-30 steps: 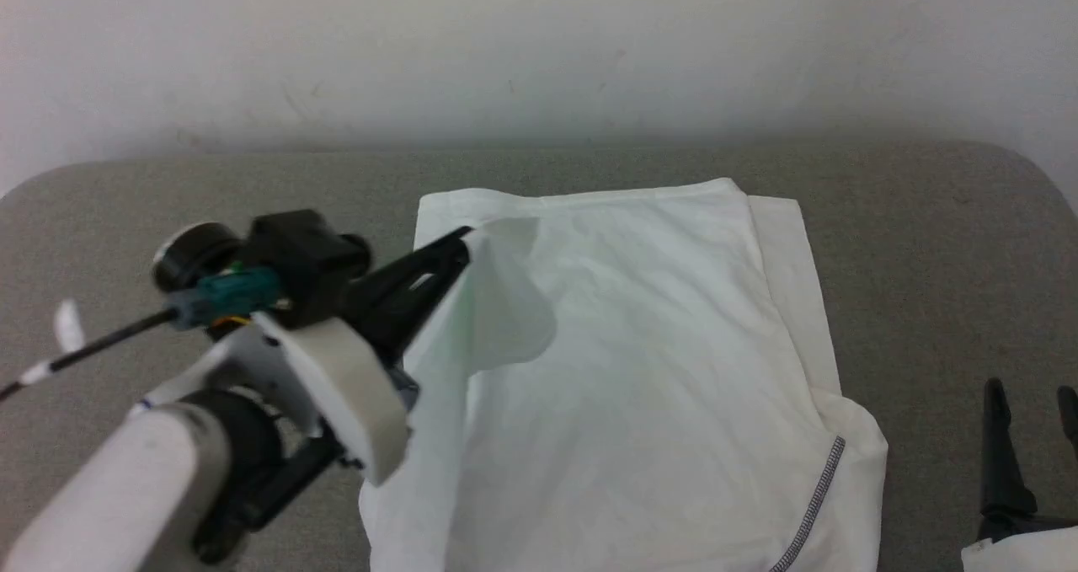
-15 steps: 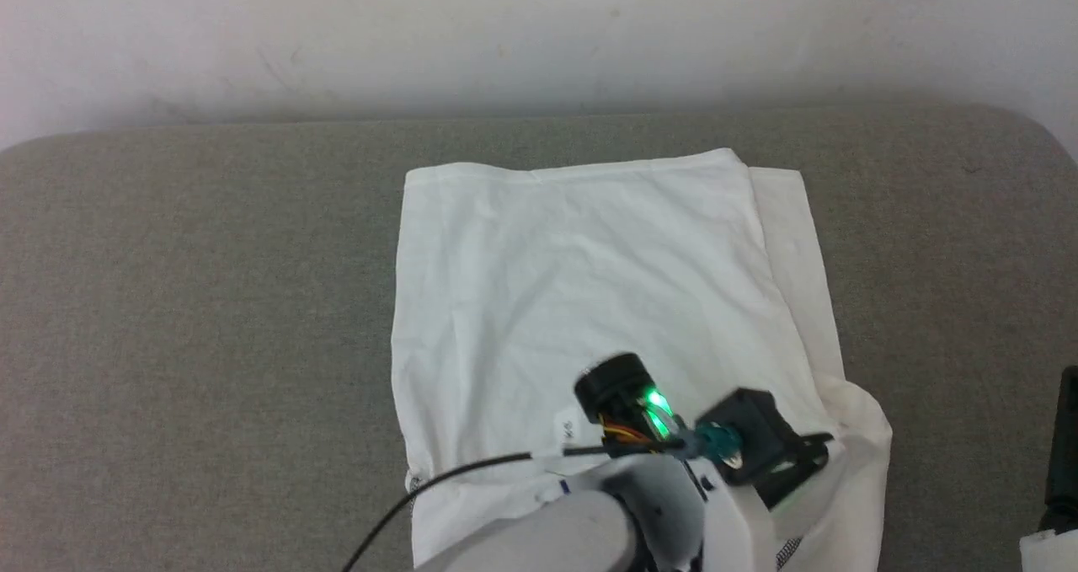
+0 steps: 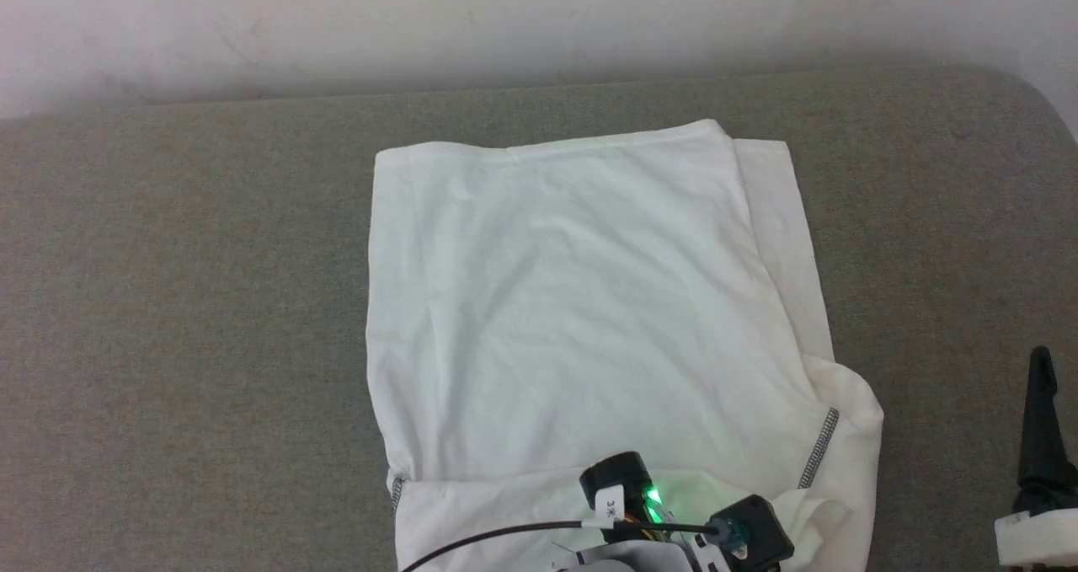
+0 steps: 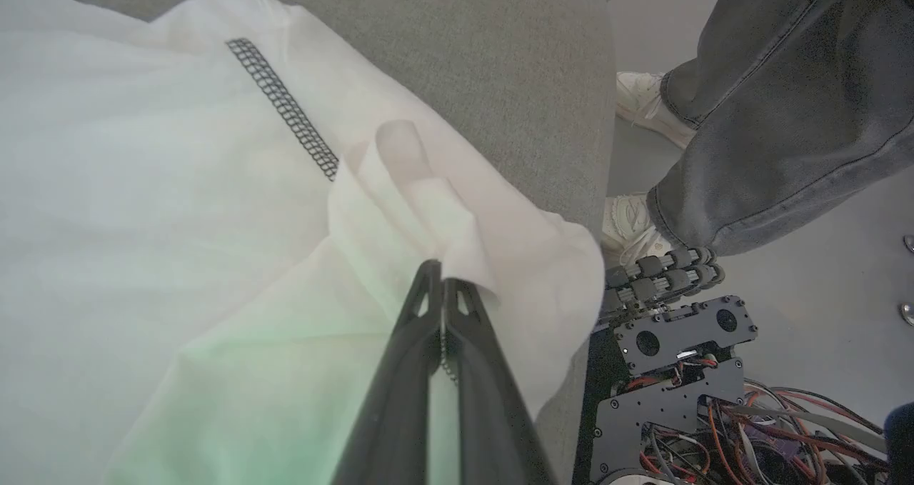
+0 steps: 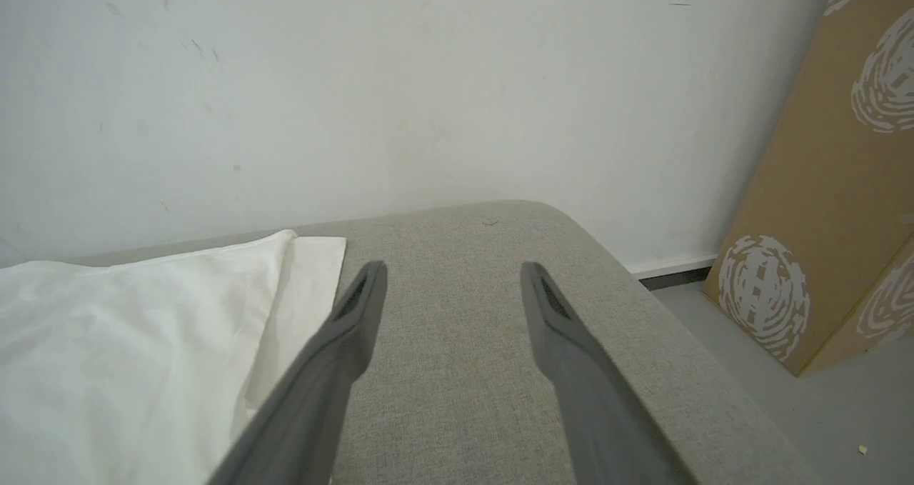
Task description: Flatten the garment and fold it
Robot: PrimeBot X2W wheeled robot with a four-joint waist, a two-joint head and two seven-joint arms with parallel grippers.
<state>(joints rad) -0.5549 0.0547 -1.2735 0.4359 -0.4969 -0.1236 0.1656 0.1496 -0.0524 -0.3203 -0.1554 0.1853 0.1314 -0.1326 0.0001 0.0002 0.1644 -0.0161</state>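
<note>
one garment (image 3: 573, 302) | left fingers (image 4: 403, 371) clenched on its edge | right fingers (image 5: 575, 363) released

Your left claw (image 4: 441, 285) is pinching a fold of the white garment (image 4: 143, 185), jaws pressing tight together. Beyond its tips, leftward, a dark zigzag seam (image 4: 282, 106) is running across the cloth. To its right, a person's jeans leg (image 4: 771, 113) and pale shoes (image 4: 646, 103) are standing near exposed wiring (image 4: 750, 428).

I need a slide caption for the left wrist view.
Left pincer shut on a fold of the white garment, near the edge of the grey surface.
</note>
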